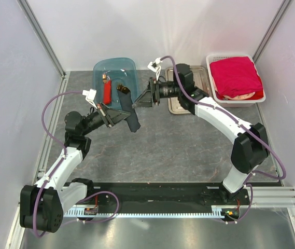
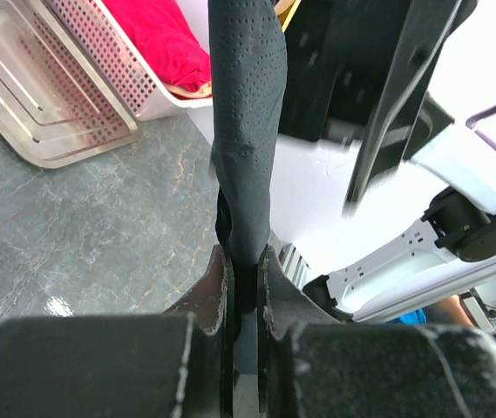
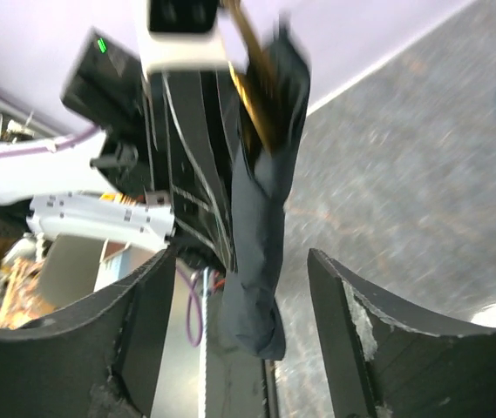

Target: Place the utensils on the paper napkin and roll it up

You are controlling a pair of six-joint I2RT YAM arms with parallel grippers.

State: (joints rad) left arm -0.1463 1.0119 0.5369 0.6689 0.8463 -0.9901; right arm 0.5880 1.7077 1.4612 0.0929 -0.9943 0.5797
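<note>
The black paper napkin is rolled into a tube and held in the air above the table's middle. My left gripper is shut on its lower part; in the left wrist view the roll rises from between the closed fingers. Gold utensils stick out of the roll's far end in the right wrist view. My right gripper is open beside the roll's top. In its own view, its gripper has wide-apart jaws either side of the roll, not touching it.
A blue tub at the back holds a red roll with utensils at its end. A steel tray lies behind the right arm. A white basket with a red cloth stands at the back right.
</note>
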